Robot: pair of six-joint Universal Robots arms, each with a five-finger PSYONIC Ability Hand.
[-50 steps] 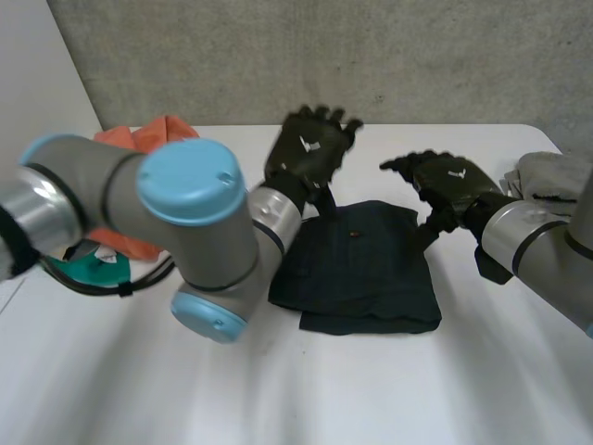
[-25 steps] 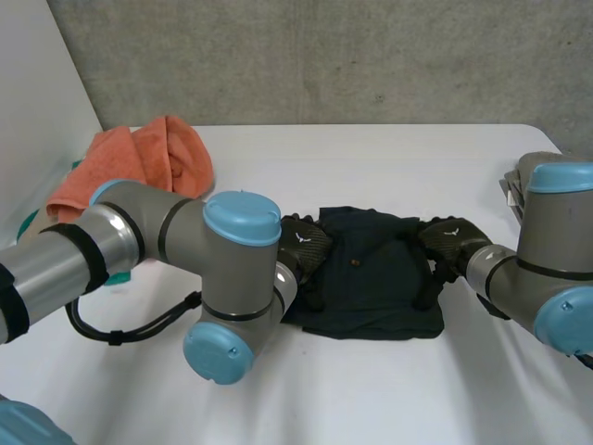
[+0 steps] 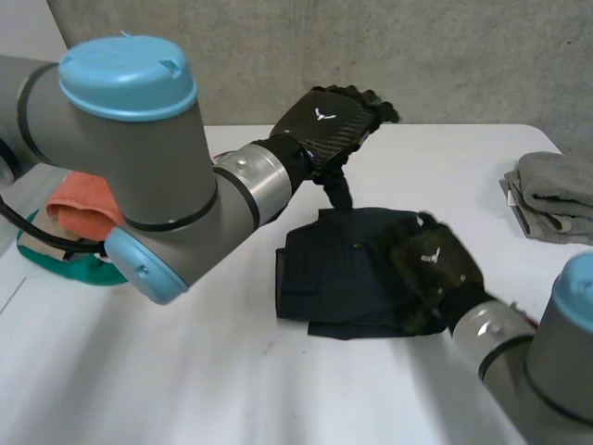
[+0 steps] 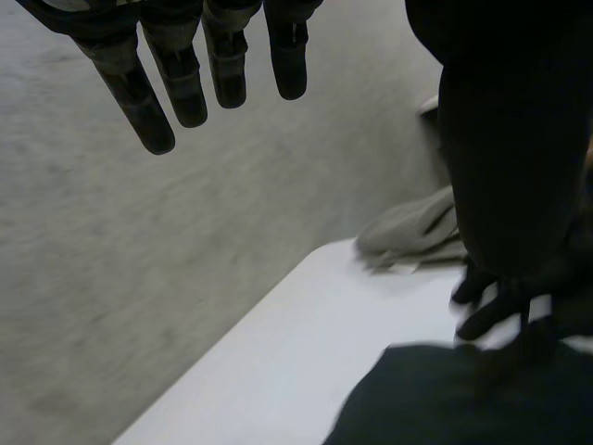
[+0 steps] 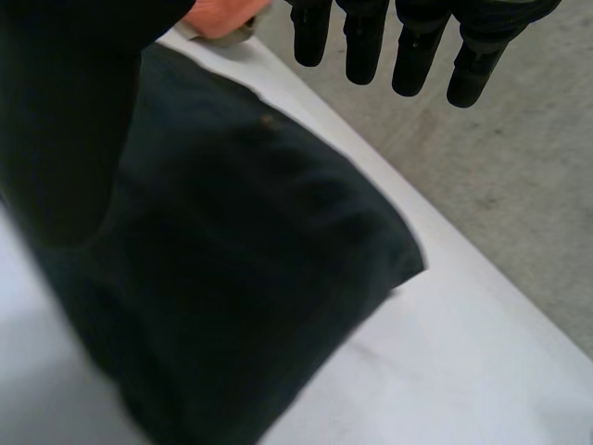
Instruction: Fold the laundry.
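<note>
Now the folded dark garment lies mid-frame on the worktop, its longer side running left to right. My right robot hand is the nearer, over its right edge, fingers straight and holding nothing. My left robot hand hangs above its far edge, fingers spread, empty too.

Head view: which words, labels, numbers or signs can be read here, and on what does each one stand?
No words or numbers can be read.
Left hand: a small white emblem on its back, no letters.
Right hand: the same white emblem, no letters.
</note>
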